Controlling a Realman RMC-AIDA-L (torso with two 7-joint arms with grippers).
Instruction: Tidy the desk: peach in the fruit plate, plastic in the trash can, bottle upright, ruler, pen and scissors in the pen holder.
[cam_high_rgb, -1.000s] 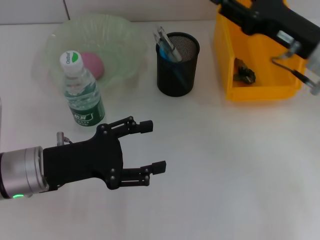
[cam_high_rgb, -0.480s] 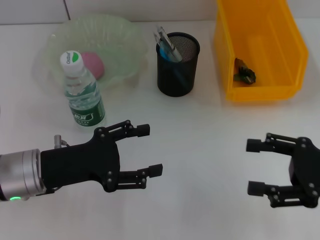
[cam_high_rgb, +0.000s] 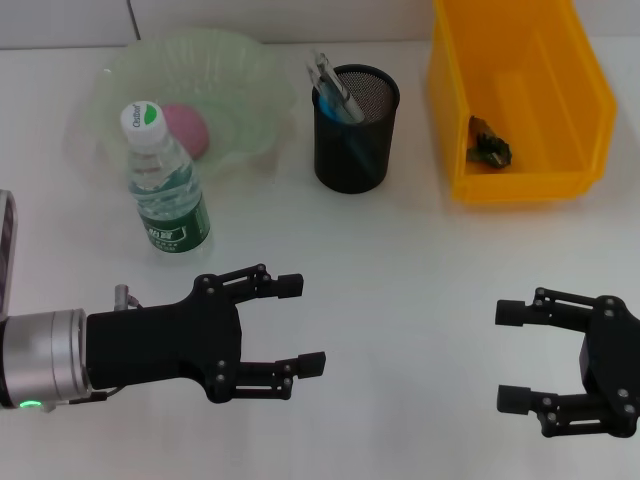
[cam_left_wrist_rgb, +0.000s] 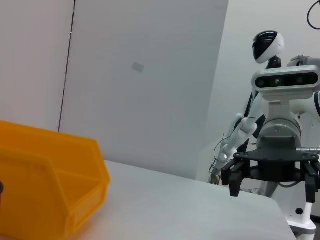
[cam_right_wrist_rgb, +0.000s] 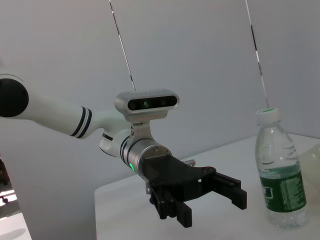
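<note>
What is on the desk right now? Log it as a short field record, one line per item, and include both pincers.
bottle: upright, in front of the fruit plate
peach: pink, in the fruit plate
fruit plate: pale green, far left
pen holder: black mesh cup, tools standing in it
trash can: yellow bin, dark scrap inside
left pincer: open, empty, near left above the desk
right pincer: open, empty, near right
</note>
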